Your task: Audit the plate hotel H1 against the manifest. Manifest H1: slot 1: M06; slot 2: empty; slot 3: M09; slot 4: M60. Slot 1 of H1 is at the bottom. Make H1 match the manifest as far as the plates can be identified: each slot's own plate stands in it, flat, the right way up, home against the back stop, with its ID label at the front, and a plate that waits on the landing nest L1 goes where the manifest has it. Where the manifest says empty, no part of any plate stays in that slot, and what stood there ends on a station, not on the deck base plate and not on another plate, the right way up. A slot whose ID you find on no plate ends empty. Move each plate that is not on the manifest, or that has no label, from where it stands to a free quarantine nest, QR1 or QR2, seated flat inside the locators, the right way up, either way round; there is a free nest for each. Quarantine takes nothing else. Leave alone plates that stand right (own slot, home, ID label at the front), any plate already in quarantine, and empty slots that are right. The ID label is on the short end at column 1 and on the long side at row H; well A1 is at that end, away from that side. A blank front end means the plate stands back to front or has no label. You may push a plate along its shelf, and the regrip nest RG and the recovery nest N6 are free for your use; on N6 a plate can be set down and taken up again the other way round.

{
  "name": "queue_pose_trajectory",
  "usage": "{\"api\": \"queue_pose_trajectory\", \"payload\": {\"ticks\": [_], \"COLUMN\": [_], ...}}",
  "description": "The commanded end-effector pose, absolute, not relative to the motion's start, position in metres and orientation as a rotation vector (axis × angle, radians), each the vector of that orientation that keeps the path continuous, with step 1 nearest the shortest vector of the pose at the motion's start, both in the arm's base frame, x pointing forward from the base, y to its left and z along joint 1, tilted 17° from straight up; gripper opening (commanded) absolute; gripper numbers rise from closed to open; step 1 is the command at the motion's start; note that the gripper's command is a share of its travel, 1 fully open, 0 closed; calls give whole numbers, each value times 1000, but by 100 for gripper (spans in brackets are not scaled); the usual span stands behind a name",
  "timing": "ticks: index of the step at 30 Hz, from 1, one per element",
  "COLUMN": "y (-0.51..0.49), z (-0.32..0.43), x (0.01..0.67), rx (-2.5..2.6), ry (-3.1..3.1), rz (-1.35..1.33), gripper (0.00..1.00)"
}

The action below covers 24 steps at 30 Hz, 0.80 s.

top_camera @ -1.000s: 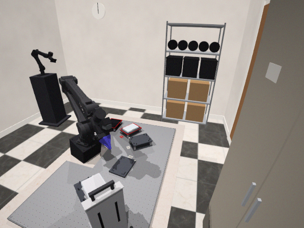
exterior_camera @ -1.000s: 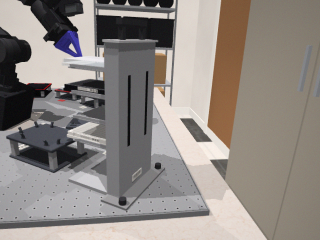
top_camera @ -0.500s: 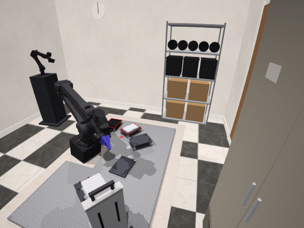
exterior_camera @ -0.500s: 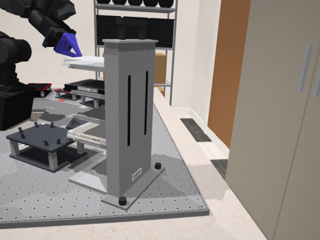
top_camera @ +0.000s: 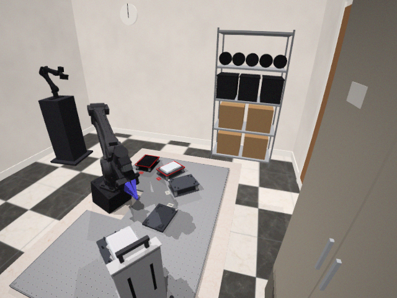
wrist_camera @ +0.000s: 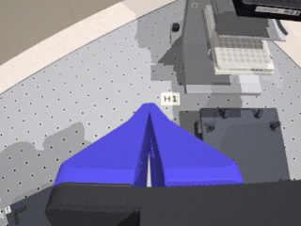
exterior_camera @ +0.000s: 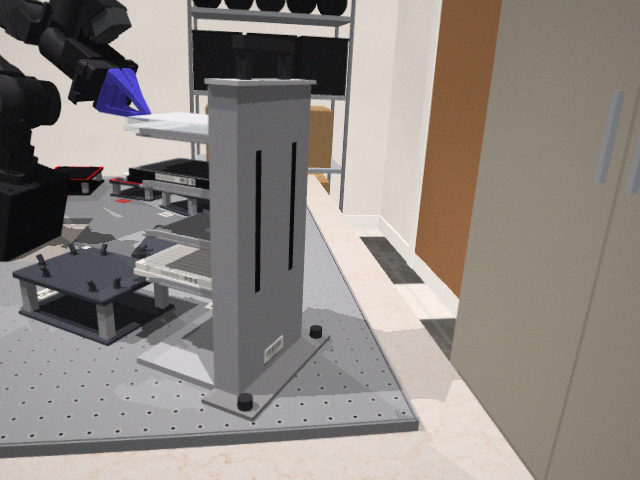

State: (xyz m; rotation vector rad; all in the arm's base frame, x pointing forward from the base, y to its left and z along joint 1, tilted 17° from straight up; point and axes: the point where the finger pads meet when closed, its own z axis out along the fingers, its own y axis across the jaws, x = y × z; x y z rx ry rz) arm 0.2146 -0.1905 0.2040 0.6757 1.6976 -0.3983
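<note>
Top view: the black jointed arm [top_camera: 107,141] stands on a block pedestal at the edge of the perforated grey deck plate [top_camera: 205,205]; its blue wedge-shaped gripper [top_camera: 131,189] points down over the deck, fingers clenched on nothing. The plate hotel H1 [top_camera: 138,266], a grey tower with a black bar handle, stands at the near end; a white plate [top_camera: 121,238] projects from its top level. Beyond lie a flat dark nest [top_camera: 160,216], a raised dark nest on legs [top_camera: 184,184], and two red-rimmed nests, one bare and dark [top_camera: 147,161], one carrying a white plate [top_camera: 170,167]. A metal shelf rack [top_camera: 215,96] with black spheres, black boxes and brown cartons stands at the wall.

Exterior view: the hotel's slotted back panel [exterior_camera: 258,232] hides most of the shelves; a white plate [exterior_camera: 170,121] on the top shelf, a black plate [exterior_camera: 175,171] below it, and a gridded white plate [exterior_camera: 178,266] on the bottom shelf stick out sideways; the gripper [exterior_camera: 131,100] hangs over the deck, well beyond the top plate, apart from it.

Wrist view: the closed blue fingers meet at a point over the deck; a small tag reading H1 [wrist_camera: 169,98] lies just past the tip; a dark nest with pegs [wrist_camera: 241,141] sits beside.
</note>
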Motion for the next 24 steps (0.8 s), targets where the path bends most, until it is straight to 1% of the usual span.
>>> {"api": "queue_pose_trajectory", "payload": {"ticks": [1, 5, 11, 24], "y": [-203, -209, -231, -261], "z": [209, 210, 246, 239], "x": [209, 206, 198, 172], "rx": [662, 660, 622, 616], "ry": [1686, 1685, 1642, 1659], "rz": [-440, -442, -477, -490], "gripper": [0, 0, 0, 0]}}
